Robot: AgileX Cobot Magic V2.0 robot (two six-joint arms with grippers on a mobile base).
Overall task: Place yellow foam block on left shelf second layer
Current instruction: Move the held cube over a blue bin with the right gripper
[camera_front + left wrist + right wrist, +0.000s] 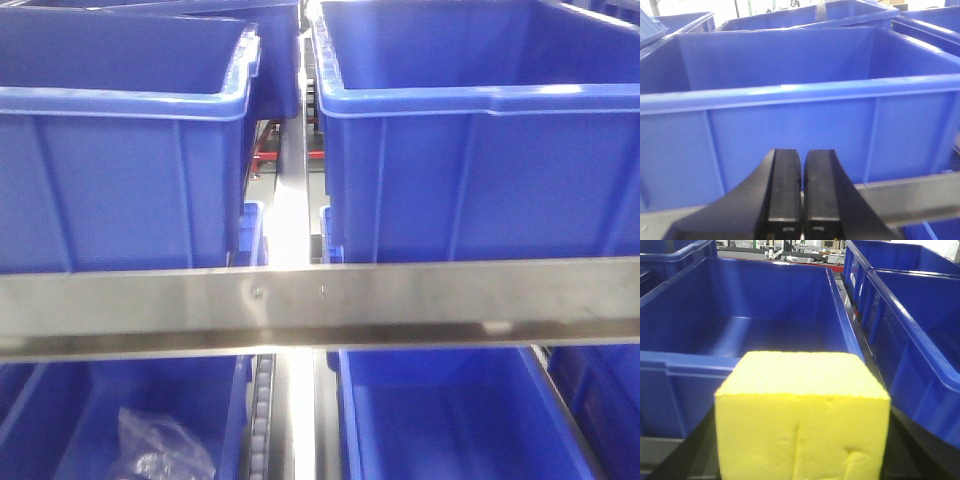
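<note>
The yellow foam block (pixel 802 415) fills the lower middle of the right wrist view, with creases pressed into its front face. My right gripper (pixel 802 447) is shut on it; only dark finger edges show at the block's two sides. The block hangs just in front of the near wall of an empty blue bin (pixel 765 335). In the left wrist view my left gripper (pixel 801 162) is shut, its black pads together with nothing between them. It faces the front wall of another blue bin (pixel 790 120). Neither gripper nor the block appears in the front view.
A steel shelf rail (pixel 320 305) crosses the front view, with two large blue bins (pixel 120 150) (pixel 480 140) above it. Lower bins sit beneath the rail; the left one holds a clear plastic bag (pixel 160 450). More blue bins (pixel 920 340) stand to the right.
</note>
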